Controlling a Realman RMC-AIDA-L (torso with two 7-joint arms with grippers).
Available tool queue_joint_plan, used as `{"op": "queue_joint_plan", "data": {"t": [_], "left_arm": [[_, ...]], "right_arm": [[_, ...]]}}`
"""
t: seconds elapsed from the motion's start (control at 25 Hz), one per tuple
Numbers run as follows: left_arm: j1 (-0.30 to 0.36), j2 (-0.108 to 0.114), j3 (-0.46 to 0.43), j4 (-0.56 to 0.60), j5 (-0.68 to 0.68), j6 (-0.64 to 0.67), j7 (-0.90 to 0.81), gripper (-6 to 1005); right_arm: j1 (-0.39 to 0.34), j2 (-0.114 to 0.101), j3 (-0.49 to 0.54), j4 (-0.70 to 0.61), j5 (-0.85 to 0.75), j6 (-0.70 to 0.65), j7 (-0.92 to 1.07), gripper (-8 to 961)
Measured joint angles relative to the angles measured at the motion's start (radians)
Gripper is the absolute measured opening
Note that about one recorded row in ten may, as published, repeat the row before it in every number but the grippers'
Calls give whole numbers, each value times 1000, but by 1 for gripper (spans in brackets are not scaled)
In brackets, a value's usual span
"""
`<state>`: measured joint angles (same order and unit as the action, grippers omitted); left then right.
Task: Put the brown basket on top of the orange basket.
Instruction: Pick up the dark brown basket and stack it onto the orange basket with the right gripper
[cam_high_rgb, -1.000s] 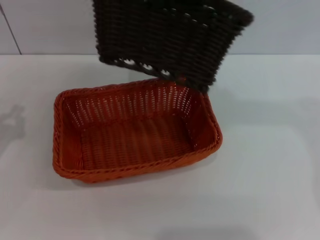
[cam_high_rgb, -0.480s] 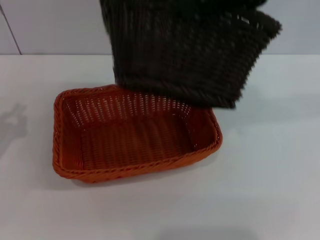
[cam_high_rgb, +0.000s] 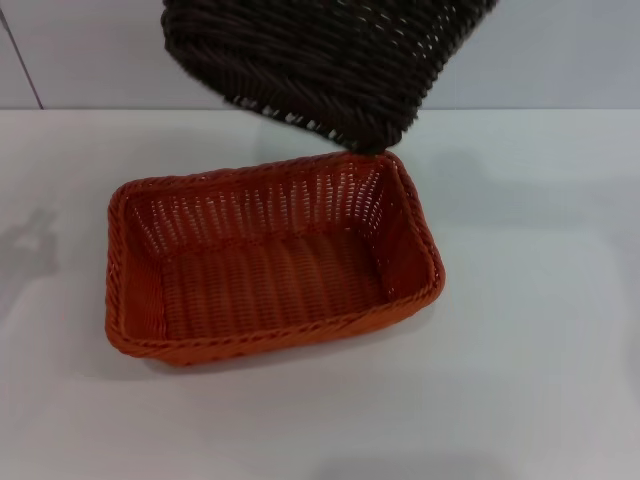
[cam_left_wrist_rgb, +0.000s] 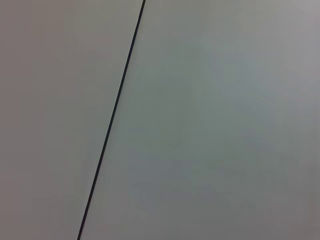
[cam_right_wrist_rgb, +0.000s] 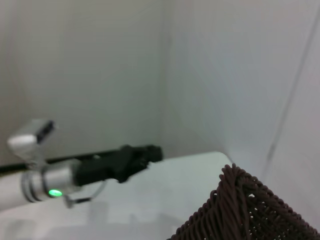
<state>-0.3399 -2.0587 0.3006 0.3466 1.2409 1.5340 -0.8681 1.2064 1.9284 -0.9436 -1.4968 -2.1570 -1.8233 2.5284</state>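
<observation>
The orange basket (cam_high_rgb: 270, 265) stands open side up on the white table (cam_high_rgb: 540, 330). The brown basket (cam_high_rgb: 320, 60) hangs tilted in the air above the orange basket's far rim, and its lowest corner is just above the far right corner. What holds it is cut off at the top of the head view. One corner of the brown basket (cam_right_wrist_rgb: 245, 212) shows close in the right wrist view. My right gripper is not seen. My left gripper (cam_right_wrist_rgb: 152, 152) shows far off in the right wrist view, held out over the table, away from both baskets.
A pale wall (cam_high_rgb: 560, 50) rises behind the table. The left wrist view shows only a pale panel with a dark seam (cam_left_wrist_rgb: 112, 120). The left arm's shadow (cam_high_rgb: 25, 250) lies on the table's left edge.
The brown basket dipped over the orange basket's far side half a second ago. It has since risen and swung left, uncovering the far rim.
</observation>
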Motion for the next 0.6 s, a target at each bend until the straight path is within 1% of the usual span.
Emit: {"op": "queue_joint_plan", "data": {"t": [0.04, 0.16, 0.2, 0.24, 0.36, 0.4, 0.44, 0.6], "left_arm": [[1, 0, 0, 0, 0, 0, 0, 117], [3, 1, 0, 0, 0, 0, 0, 117], [5, 1, 0, 0, 0, 1, 0, 117], [5, 1, 0, 0, 0, 1, 0, 117], [3, 0, 1, -5, 0, 0, 1, 117], [0, 0, 2, -15, 0, 0, 9, 117], [0, 0, 2, -15, 0, 0, 9, 117], [-4, 1, 3, -23, 0, 0, 16, 117]], "right_arm": [[0, 0, 0, 0, 0, 0, 0, 141], [26, 19, -32, -31, -80, 3, 55, 140], [45, 26, -50, -37, -125, 0, 87, 139], [45, 26, -50, -37, -125, 0, 87, 139], [71, 34, -87, -38, -195, -5, 126, 138], [87, 40, -104, -37, -238, -12, 138, 137], [87, 40, -104, -37, -238, -12, 138, 137], [126, 58, -120, -38, -332, -30, 140, 135]]}}
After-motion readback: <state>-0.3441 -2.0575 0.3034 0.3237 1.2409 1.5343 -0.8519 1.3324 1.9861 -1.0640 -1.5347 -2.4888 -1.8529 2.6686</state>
